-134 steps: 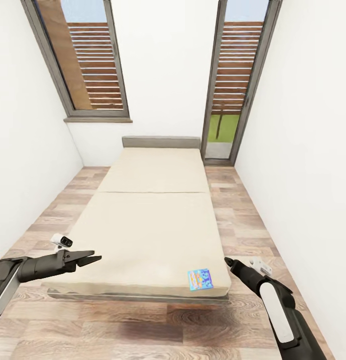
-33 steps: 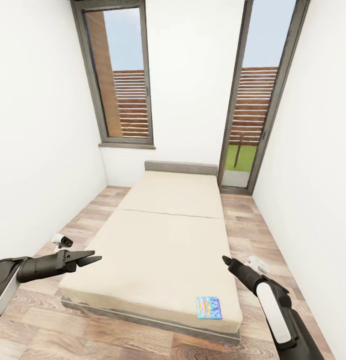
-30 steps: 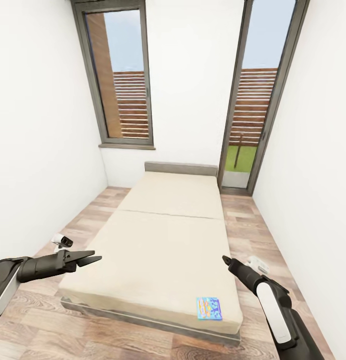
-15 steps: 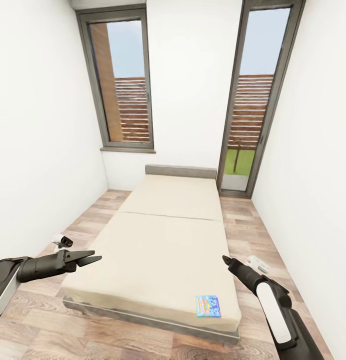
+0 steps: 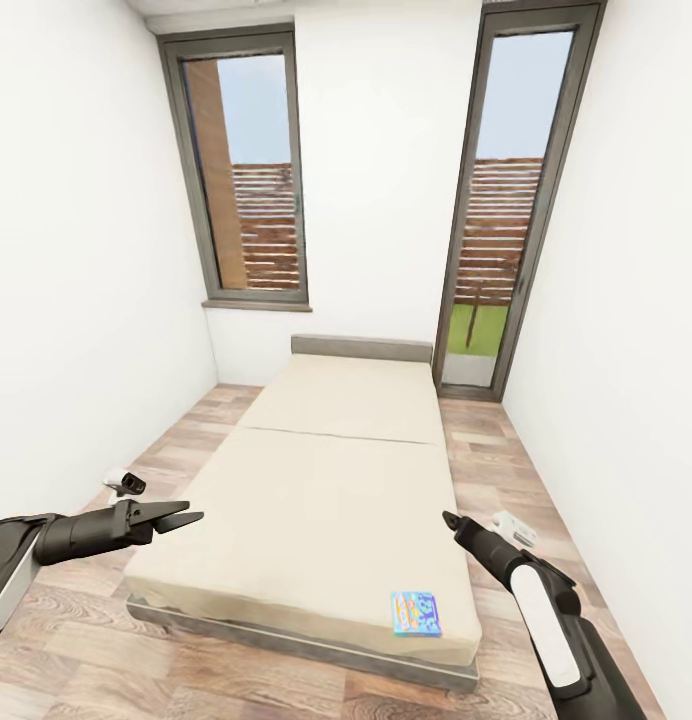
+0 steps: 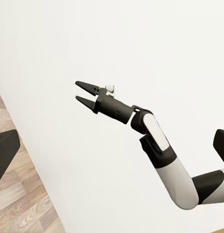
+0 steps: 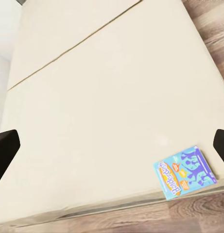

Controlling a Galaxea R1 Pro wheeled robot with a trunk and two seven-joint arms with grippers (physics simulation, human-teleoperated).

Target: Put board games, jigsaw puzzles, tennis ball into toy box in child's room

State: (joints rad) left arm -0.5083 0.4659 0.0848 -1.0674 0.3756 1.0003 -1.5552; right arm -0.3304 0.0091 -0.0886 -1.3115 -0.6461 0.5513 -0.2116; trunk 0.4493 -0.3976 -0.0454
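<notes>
- Bed [image 5: 326, 480] with a beige mattress and grey headboard stands lengthwise between white walls, on a wood-plank floor [image 5: 506, 460], below two tall windows [image 5: 248, 170].
- Blue-and-orange board game [image 5: 416, 613] lies flat on the mattress at the foot-end corner on the robot's right, close to both edges.
- Left gripper [image 5: 186, 519] hangs over the floor beside the bed's left edge, jaws parted and empty.
- Right gripper [image 5: 449, 520] hovers near the bed's right edge above the game; its jaws are parted and empty in the left wrist view [image 6: 82, 93].
</notes>
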